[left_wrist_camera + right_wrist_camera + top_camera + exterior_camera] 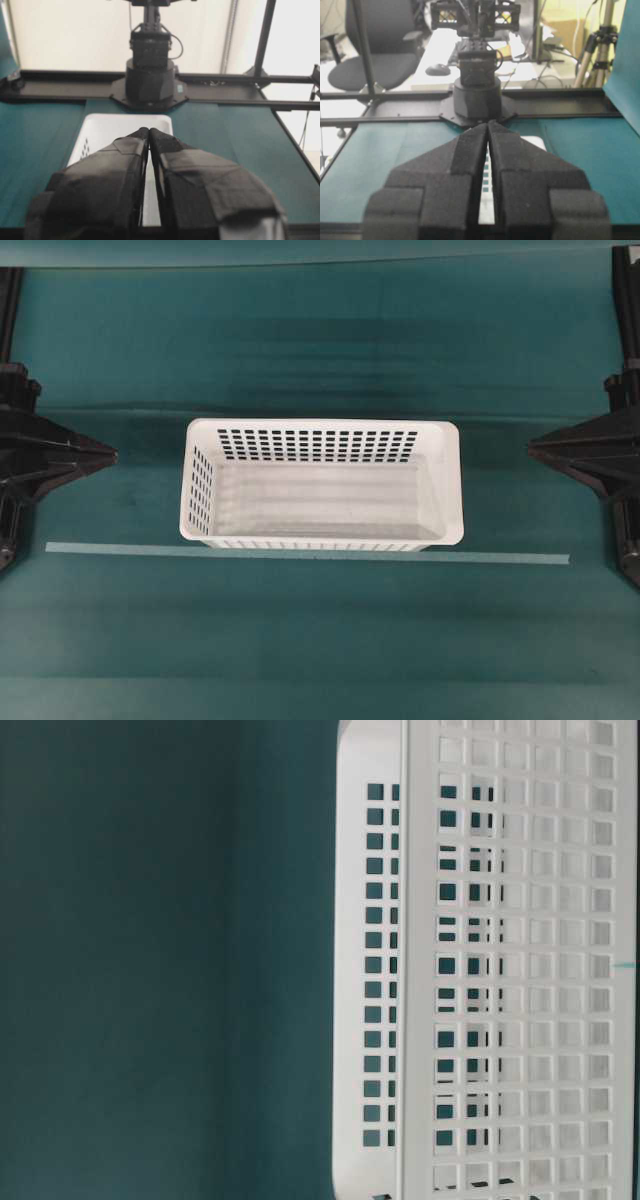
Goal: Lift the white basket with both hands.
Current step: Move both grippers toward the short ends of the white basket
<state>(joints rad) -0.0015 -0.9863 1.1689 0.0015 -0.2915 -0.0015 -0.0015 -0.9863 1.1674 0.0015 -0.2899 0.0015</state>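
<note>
The white basket [322,483] stands empty in the middle of the teal table, its slotted walls upright. It fills the right half of the table-level view [490,960]. My left gripper [112,453] is shut, its tips pointing at the basket's left end, well short of it. My right gripper [531,448] is shut, pointing at the basket's right end, also apart. In the left wrist view the closed tips [149,131] sit over the basket [107,132]. In the right wrist view the closed tips [487,123] cover most of the basket [536,142].
A pale tape strip [500,558] runs across the table just in front of the basket. The opposite arm's base [150,85] stands behind the basket in the left wrist view. Black frame rails [280,104] edge the table.
</note>
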